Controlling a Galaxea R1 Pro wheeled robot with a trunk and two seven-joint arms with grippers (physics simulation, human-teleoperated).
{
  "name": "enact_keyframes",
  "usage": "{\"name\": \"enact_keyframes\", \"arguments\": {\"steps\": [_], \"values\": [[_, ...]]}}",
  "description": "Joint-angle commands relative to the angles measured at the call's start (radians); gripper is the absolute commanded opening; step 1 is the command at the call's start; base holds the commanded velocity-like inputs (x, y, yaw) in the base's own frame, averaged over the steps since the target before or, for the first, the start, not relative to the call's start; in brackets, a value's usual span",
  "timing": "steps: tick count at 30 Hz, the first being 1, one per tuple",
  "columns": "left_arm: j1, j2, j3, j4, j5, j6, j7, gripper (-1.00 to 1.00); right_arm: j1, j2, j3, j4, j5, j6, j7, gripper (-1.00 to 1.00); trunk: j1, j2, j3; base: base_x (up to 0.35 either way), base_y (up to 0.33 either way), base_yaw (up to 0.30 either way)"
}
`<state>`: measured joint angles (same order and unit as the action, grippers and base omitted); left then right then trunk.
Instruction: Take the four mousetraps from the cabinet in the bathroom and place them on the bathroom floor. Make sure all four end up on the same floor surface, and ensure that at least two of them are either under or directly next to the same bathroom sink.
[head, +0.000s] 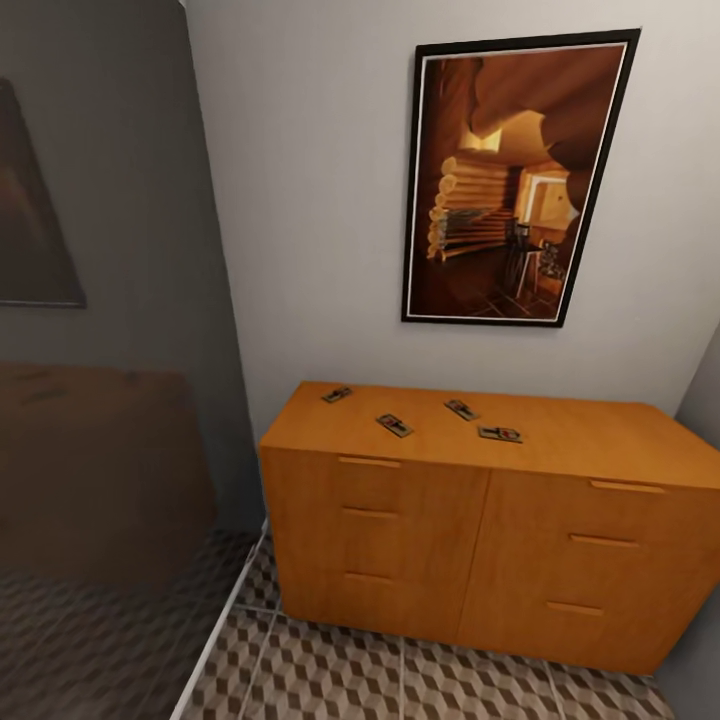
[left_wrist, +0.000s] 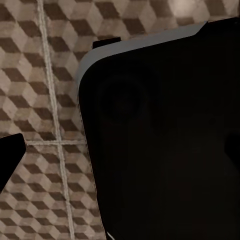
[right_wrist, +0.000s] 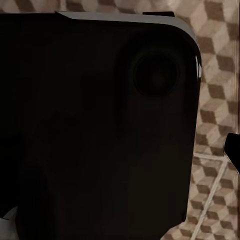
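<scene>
We face the cabinet (head: 470, 520), a low orange-brown unit with slot-handled drawers set against a pale wall beneath a framed picture (head: 515, 180), and all four mousetraps lie untouched on its flat top. One mousetrap (head: 337, 395) sits nearest the cabinet's left rear corner, a second (head: 394, 425) lies just forward and to the right of it, a third (head: 461, 409) rests further right, and the fourth (head: 499, 434) sits close beside that one, toward the front edge. None touches another. The bathroom floor (head: 330, 670), tiled in a small cube pattern with pale grout, runs along the foot of the cabinet, and no trap lies on the stretch of it we can see. To the left a dark glossy panel (head: 100, 350) mirrors the room dimly.

Both wrist cameras look down at the same patterned floor (left_wrist: 45, 100), each largely blocked by a dark rounded body (right_wrist: 100, 130) of the robot. A black sliver at the edge of each may be a fingertip, but we cannot tell whether either gripper's fingers are spread or closed, and we see nothing held.

By our judgement the task has barely begun: every trap is yet to be lifted, carried down and set on the tiles, with two to go by a sink
</scene>
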<state>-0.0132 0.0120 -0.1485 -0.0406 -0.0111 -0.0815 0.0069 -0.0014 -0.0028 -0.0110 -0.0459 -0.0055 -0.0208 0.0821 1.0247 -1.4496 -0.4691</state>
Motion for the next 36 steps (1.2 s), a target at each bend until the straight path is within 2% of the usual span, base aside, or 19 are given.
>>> {"name": "enact_keyframes", "arguments": {"steps": [1,11,36], "values": [[-0.001,0.000,-0.006,0.000,-0.001,-0.003,0.001,1.00,0.000,0.000,-0.001,0.000,-0.001,-0.002,0.004,1.00,0.000,0.000,-0.001,0.183,-0.118,0.000],[-0.001,0.000,-0.006,-0.004,-0.001,-0.003,0.000,1.00,0.000,0.000,-0.001,0.000,-0.001,-0.002,0.004,1.00,0.000,0.000,-0.001,0.112,-0.056,0.000],[-0.001,0.000,-0.006,-0.007,-0.001,-0.003,0.000,1.00,0.000,-0.001,-0.001,0.000,-0.001,-0.002,0.004,1.00,0.000,0.000,-0.001,0.009,-0.004,0.000]]}}
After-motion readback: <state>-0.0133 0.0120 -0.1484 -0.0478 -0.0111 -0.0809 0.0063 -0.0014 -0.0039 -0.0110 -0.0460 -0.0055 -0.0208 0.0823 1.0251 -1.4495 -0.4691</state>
